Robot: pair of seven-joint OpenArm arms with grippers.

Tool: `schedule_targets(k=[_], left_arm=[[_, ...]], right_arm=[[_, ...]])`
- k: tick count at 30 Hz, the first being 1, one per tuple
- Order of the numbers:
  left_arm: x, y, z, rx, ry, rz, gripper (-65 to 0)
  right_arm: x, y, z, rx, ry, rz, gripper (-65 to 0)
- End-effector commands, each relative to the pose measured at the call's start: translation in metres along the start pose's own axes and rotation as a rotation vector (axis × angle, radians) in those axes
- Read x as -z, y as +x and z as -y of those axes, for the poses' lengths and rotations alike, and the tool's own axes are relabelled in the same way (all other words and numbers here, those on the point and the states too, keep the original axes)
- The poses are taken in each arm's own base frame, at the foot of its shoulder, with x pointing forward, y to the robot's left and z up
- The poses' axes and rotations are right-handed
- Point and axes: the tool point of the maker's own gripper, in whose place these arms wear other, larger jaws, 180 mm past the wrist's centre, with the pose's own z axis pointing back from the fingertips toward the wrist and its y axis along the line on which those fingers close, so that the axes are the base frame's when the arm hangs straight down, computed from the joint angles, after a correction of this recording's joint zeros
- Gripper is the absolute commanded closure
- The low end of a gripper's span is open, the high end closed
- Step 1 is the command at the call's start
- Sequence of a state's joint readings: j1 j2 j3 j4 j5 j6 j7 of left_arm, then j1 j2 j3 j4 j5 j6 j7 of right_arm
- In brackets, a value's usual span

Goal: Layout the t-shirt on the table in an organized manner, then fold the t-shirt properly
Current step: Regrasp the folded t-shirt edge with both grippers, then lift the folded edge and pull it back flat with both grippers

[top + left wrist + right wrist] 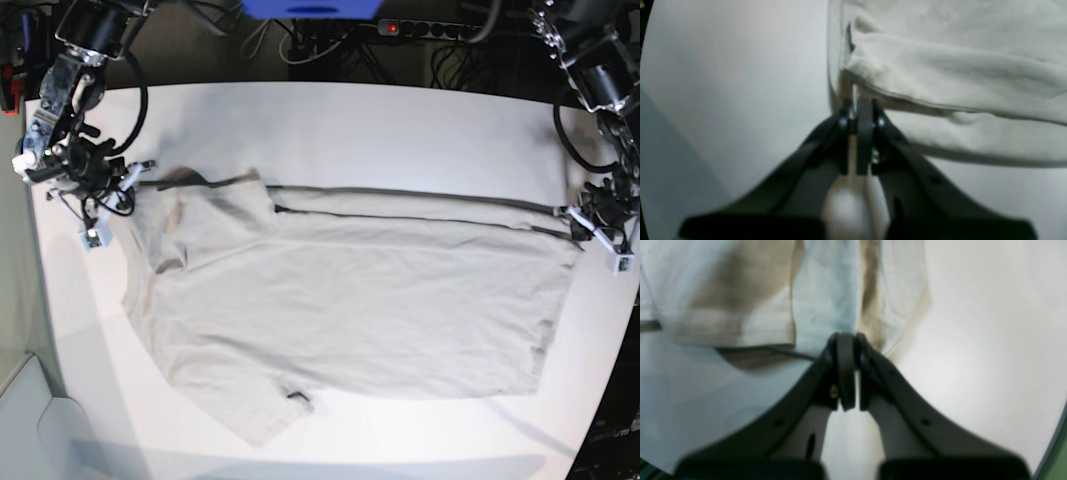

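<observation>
A: The right gripper [850,340] has its jaws pressed together on a fold of the t-shirt [826,303]; in the right wrist view the cloth runs straight into the closed tips. The left gripper [860,106] is closed too, pinching a thin edge of the t-shirt [957,76] where the hem comes down to it.

B: Where does the shirt lie?

A: Spread across the middle of the table [400,120], stretched lengthwise between the two arms, with the far edge pulled up taut and casting a dark line of shadow. The right gripper [100,185] holds it at that view's left end, the left gripper [598,222] at the right end.

B: Anything hard to make out?

A: Both wrist views are blurred, so weave and seams are soft. In the base view the gripper tips are too small to read. Near the bottom hem there is a small dark mark [296,397]; I cannot tell what it is. No writing is legible anywhere
</observation>
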State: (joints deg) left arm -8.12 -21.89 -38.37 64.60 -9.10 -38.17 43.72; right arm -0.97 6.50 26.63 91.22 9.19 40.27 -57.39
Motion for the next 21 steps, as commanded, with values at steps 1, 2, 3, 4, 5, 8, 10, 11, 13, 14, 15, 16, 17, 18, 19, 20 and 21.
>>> schedule_targets(k=[1,2,3,4,5,8,10,11,13,14,15,16,17,18,19,20,21], left_arm=[[-0.007,0.019,-0.01,0.015,0.021,0.048,-0.3],[-0.007,0.019,-0.01,0.015,0.021,0.048,-0.3],[-0.007,0.02,-0.011,0.015,0.021,0.05,-0.3],[-0.008,0.021,-0.011,0.016,0.022,0.052,-0.3],[-0.009,0.019,-0.012,0.021,0.025,0.046,-0.3],[-0.016,0.022,-0.014,0.039,0.039,0.044,-0.3],[-0.024,0.033,-0.02,0.044,0.062,0.078,-0.3],[-0.028,0.036,-0.023,0.044,0.073,0.092,-0.3],[-0.032,0.039,-0.026,0.045,0.084,0.092,-0.3],[-0.034,0.039,-0.028,0.045,0.09,0.083,-0.3],[-0.038,0.042,-0.033,0.049,0.105,0.08,-0.3],[-0.042,0.044,-0.037,0.056,0.116,0.079,-0.3],[-0.044,0.045,-0.038,0.061,0.12,0.078,-0.3],[-0.045,0.048,-0.039,0.066,0.123,0.081,-0.3],[-0.046,0.049,-0.039,0.07,0.125,0.084,-0.3],[-0.047,0.051,-0.04,0.071,0.127,0.087,-0.3],[-0.047,0.055,-0.04,0.071,0.127,0.098,-0.3]], right_arm=[[-0.005,0.011,0.008,-0.004,-0.019,0.036,0.0],[-0.006,0.012,0.008,-0.006,-0.021,0.038,0.0],[-0.007,0.011,0.007,-0.008,-0.022,0.036,0.0],[-0.008,0.011,0.008,-0.01,-0.025,0.037,0.0],[-0.01,0.014,0.008,-0.016,-0.031,0.046,0.0],[-0.026,0.027,0.014,-0.056,-0.072,0.075,0.0],[-0.036,0.032,0.02,-0.082,-0.105,0.072,0.0],[-0.041,0.036,0.021,-0.091,-0.116,0.078,0.0],[-0.047,0.044,0.023,-0.105,-0.134,0.093,0.0],[-0.05,0.046,0.025,-0.115,-0.145,0.098,0.0],[-0.053,0.049,0.027,-0.123,-0.154,0.105,0.0],[-0.056,0.051,0.028,-0.129,-0.16,0.11,0.0],[-0.057,0.052,0.028,-0.132,-0.163,0.115,0.0],[-0.057,0.053,0.029,-0.134,-0.166,0.116,0.0],[-0.058,0.055,0.03,-0.134,-0.167,0.122,0.0],[-0.059,0.062,0.03,-0.136,-0.169,0.136,0.0],[-0.059,0.067,0.031,-0.136,-0.17,0.147,0.0]])
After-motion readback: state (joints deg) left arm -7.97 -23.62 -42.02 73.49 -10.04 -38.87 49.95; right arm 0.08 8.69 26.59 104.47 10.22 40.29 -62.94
